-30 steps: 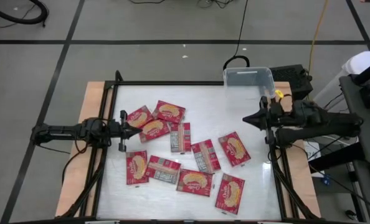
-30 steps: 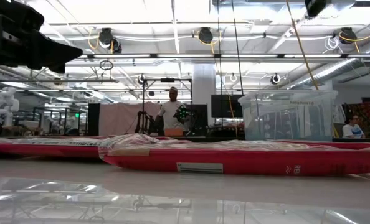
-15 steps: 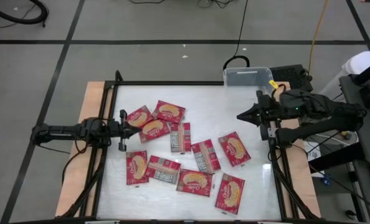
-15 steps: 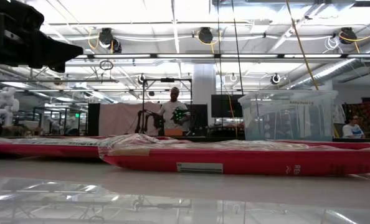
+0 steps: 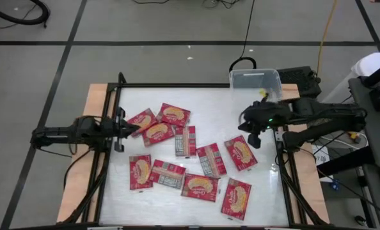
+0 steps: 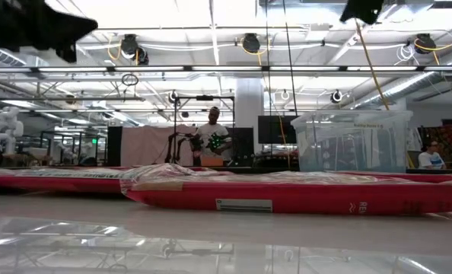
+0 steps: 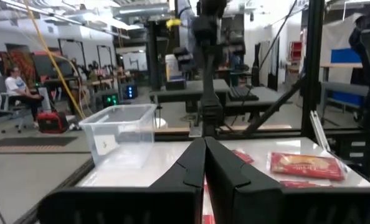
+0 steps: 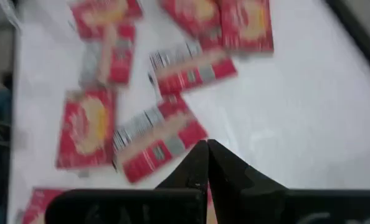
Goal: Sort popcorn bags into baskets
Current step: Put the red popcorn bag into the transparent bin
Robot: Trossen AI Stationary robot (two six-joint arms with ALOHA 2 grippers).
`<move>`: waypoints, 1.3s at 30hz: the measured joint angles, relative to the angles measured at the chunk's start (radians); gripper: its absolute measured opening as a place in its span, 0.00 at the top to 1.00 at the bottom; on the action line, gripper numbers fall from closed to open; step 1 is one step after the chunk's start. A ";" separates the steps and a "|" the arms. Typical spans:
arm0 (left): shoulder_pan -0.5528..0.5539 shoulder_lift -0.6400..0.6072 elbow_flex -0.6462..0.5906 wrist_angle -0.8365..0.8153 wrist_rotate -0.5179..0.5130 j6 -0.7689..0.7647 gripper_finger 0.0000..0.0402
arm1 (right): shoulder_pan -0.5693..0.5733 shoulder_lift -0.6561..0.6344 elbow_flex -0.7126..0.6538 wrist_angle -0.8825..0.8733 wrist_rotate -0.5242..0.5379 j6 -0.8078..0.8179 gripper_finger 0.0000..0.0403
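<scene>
Behind the white table (image 5: 209, 96) I see a big workshop with ceiling lamps, and a person (image 6: 210, 137) stands far at the back. On the table I count ten popcorn bags (image 5: 240, 153), all lying flat in a loose group in the middle and on the near half; some show the grey printed back. None of them is inside the clear basket (image 5: 255, 84), which stands at the far right corner of the table.

My right gripper (image 5: 249, 121) hangs above the table just in front of the basket and near the bag on the right. Its fingers are pressed together and hold nothing. My left gripper (image 5: 135, 127) waits at the left edge of the table, pointing to the bags there, also pressed together with nothing between the fingers.
</scene>
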 joint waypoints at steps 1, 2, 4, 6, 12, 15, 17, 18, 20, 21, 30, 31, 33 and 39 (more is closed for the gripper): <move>0.000 0.018 0.040 -0.038 0.000 0.005 0.96 | 0.009 0.015 -0.007 -0.011 0.000 0.009 1.00; 0.000 0.041 0.081 -0.070 0.000 0.009 0.96 | 0.020 0.030 -0.014 -0.020 0.000 0.018 1.00; 0.000 0.092 0.160 -0.150 0.000 0.012 0.96 | 0.045 0.057 -0.027 -0.020 -0.003 0.039 1.00; 0.000 0.150 0.240 -0.233 -0.001 0.013 0.96 | 0.069 0.081 -0.036 -0.020 -0.003 0.061 1.00; 0.000 0.313 0.462 -0.404 -0.001 0.014 0.96 | 0.142 0.136 -0.087 -0.012 -0.003 0.151 1.00; 0.000 0.393 0.564 -0.467 -0.002 0.035 0.96 | 0.171 0.147 -0.129 0.012 -0.029 0.188 1.00; 0.001 0.450 0.633 -0.533 -0.002 0.049 0.96 | 0.190 0.149 -0.167 0.043 -0.033 0.215 1.00; 0.001 0.482 0.666 -0.572 -0.001 0.056 0.96 | 0.198 0.149 -0.185 0.058 -0.034 0.231 1.00; 0.001 0.547 0.719 -0.629 -0.002 0.067 0.96 | 0.212 0.149 -0.224 0.098 -0.061 0.269 1.00; 0.001 0.580 0.738 -0.652 -0.002 0.072 0.96 | 0.222 0.149 -0.243 0.121 -0.069 0.290 1.00; 0.001 0.796 0.733 -0.701 -0.002 0.110 0.96 | 0.324 0.149 -0.388 0.251 -0.104 0.419 0.88; 0.001 0.816 0.731 -0.696 -0.002 0.114 0.96 | 0.336 0.149 -0.402 0.253 -0.100 0.425 0.85; 0.001 0.859 0.725 -0.681 -0.002 0.118 0.96 | 0.361 0.149 -0.434 0.263 -0.078 0.435 0.79; 0.000 0.965 0.724 -0.613 -0.002 0.143 0.96 | 0.418 0.149 -0.540 0.417 -0.047 0.417 0.60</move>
